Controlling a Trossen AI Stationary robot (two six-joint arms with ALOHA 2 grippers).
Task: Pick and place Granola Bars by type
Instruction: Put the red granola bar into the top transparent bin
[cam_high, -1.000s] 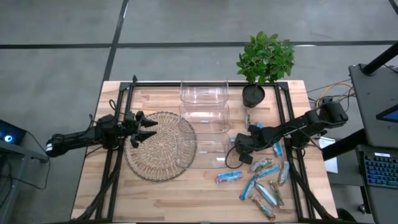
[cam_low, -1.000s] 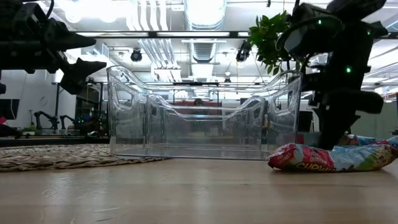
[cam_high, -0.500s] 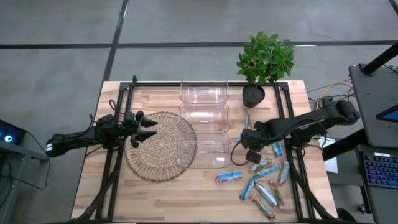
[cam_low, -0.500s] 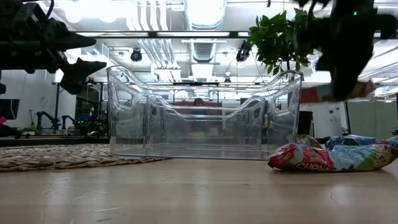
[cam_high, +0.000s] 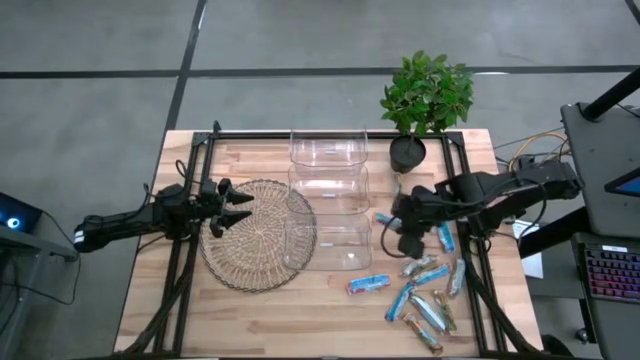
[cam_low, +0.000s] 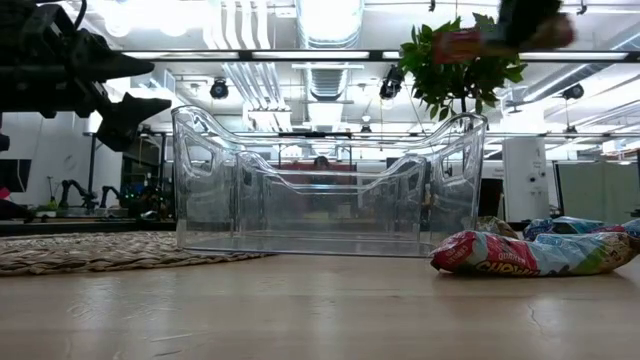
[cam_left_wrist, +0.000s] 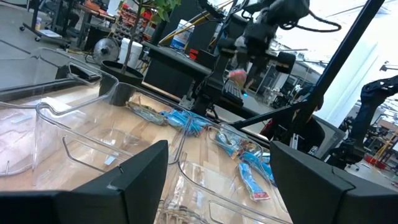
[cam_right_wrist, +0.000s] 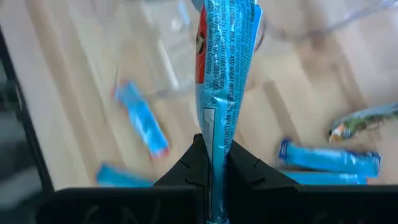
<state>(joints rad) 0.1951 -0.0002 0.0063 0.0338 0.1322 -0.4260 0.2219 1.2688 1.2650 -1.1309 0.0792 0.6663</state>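
My right gripper (cam_high: 393, 222) hangs high above the table's right half, just right of the nearest clear bin (cam_high: 332, 243), shut on a blue granola bar (cam_right_wrist: 225, 56) with red print. In the low view that bar (cam_low: 458, 44) shows up beside the plant's leaves. Several other granola bars (cam_high: 425, 292), mostly blue, lie flat in a loose heap near the right front corner. One with a pink end (cam_high: 368, 284) lies apart on the wood. My left gripper (cam_high: 236, 209) waits open and level above the round wicker mat (cam_high: 250, 240). My right gripper pinches the blue bar by one end of its wrapper (cam_right_wrist: 214, 146) between the two fingers (cam_right_wrist: 194, 163). The fingers slant steeply down and lie along the bar, which sticks out past their tips. It is lifted clear of the table and of the heap.
Three clear bins (cam_high: 328, 190) stand in a row from the far edge toward the middle. A potted plant (cam_high: 425, 95) stands at the far right corner. A black frame rail (cam_high: 465, 210) runs along each side of the table. Bare wood lies along the near edge.
My right gripper has risen steeply from the table beside the heap, staying shut, and has tipped less steeply downward. The blue bar has gone up with it and now hangs clear, higher than the bin's rim.
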